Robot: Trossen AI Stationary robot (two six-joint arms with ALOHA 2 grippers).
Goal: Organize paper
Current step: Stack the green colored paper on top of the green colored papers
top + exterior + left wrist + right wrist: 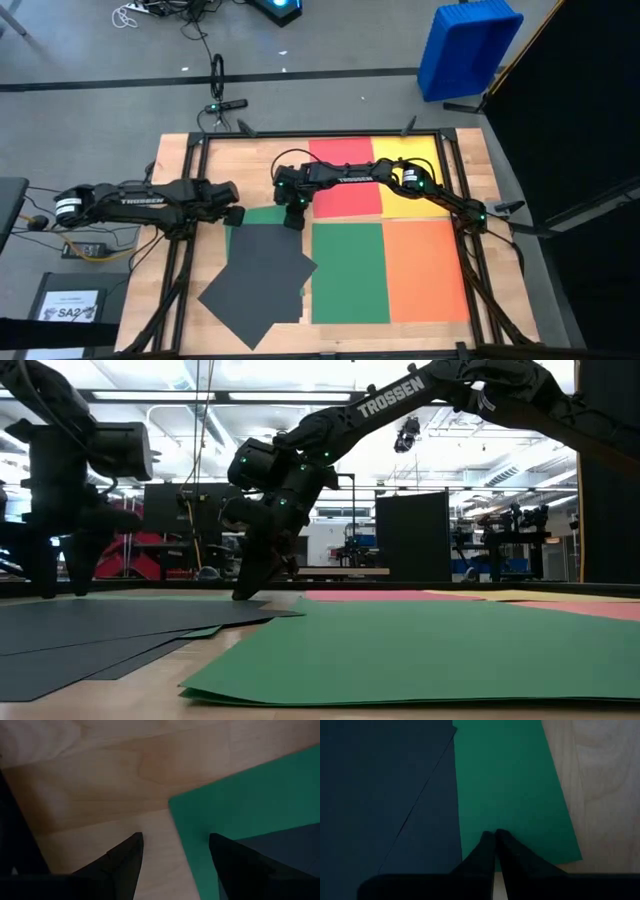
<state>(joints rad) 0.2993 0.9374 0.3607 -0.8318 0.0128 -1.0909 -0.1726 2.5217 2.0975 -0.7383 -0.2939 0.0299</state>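
Paper sheets lie spread across the wooden table (pixel 140 300). The landmark is the partly covered green sheet (pixel 262 213), which shows only as a strip near the table's centre. A loose pile of dark grey sheets (pixel 258 280) overlaps it on the near side, skewed and fanned. To its right lie a second green sheet (pixel 349 272) and an orange sheet (pixel 426 268), side by side. Beyond those lie a red sheet (pixel 345 180) and a yellow sheet (pixel 412 170).

The right gripper (pixel 494 836) has its fingers pressed together, holding nothing, with the tips down on the covered green sheet near its right edge. The left gripper (pixel 175 855) hangs at that sheet's left corner with its fingers spread, straddling the corner and gripping nothing.

Hazards from this position, as judgement:
- Dragging with the closed right tips may slide the green sheet and carry the dark grey pile with it, worsening the fan.
- Excess downward pressure may crease or buckle the thin sheet.
- The left fingers closing on a flat corner may miss the edge or pinch it into a fold.
- Both grippers work close together here; collision is possible.
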